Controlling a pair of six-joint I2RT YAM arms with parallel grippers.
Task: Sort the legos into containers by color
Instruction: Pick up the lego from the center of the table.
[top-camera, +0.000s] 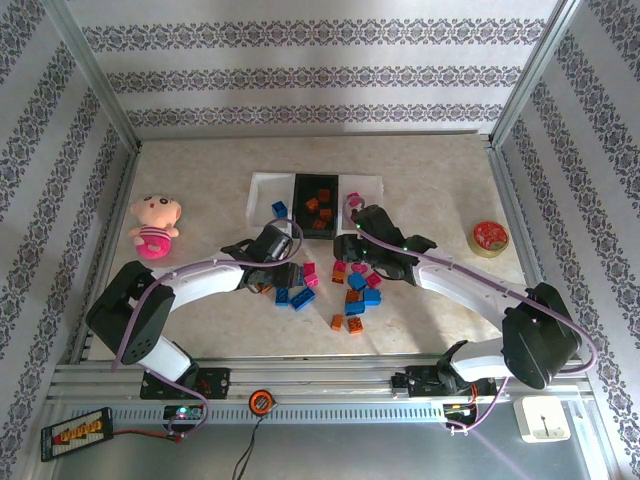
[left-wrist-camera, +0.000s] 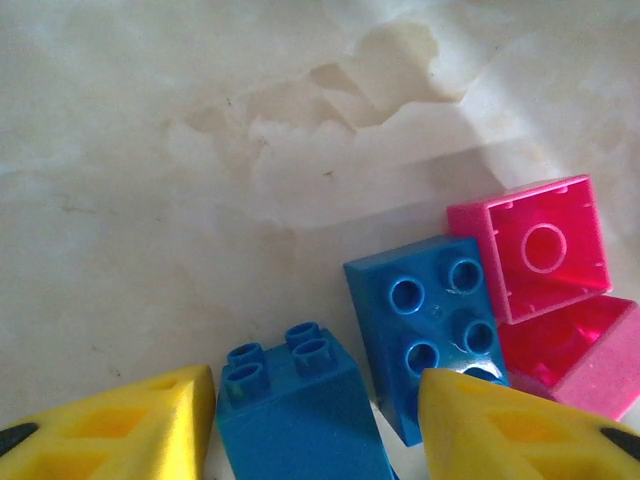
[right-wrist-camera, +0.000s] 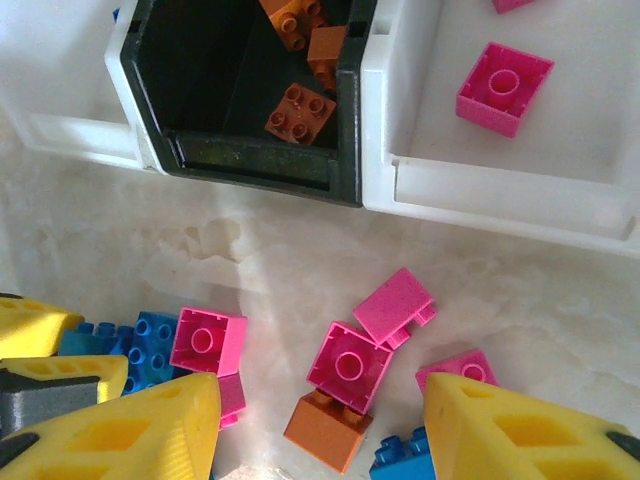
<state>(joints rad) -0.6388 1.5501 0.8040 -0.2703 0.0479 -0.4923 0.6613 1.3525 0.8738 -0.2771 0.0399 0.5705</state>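
My left pincer (left-wrist-camera: 315, 385) stands apart around a blue brick (left-wrist-camera: 290, 420) on the table (left-wrist-camera: 150, 200), on the arms' side of the black tray (top-camera: 297, 205). It looks like light, stiff, slick plastic, and I judge its flat sides the best hold.

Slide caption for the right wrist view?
Open right gripper over loose pink, orange and blue plastic bricks, near black rectangular tray of orange bricks and white rectangular tray holding pink bricks.

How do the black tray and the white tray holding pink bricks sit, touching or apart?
Touching. The right wrist view shows the black tray flush against the white tray, no gap.
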